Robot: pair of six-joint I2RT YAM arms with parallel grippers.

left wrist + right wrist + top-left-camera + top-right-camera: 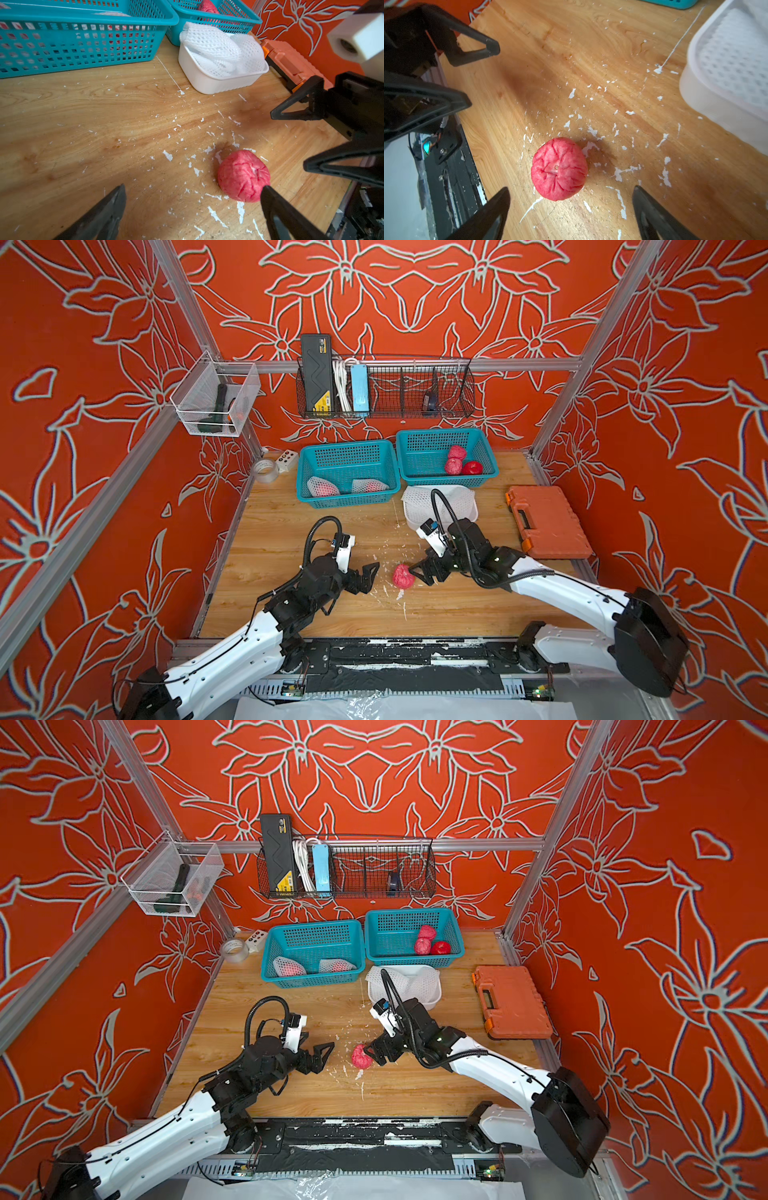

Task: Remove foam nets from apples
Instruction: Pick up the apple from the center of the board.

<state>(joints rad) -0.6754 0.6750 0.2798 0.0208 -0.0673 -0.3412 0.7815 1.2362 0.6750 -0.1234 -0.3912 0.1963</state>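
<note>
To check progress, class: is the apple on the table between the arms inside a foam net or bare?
Bare: the apple shows wrinkled red skin, no white mesh on it.

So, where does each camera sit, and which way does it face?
Top views: high at the front, looking down toward the back wall; left arm and right arm show.
Left wrist: on its arm, facing the bare apple and white tray; own open jaws show.
Right wrist: on its arm, looking down at the apple; own open jaws show.
Shared: both wrist views show the apple and opposite jaws.
</note>
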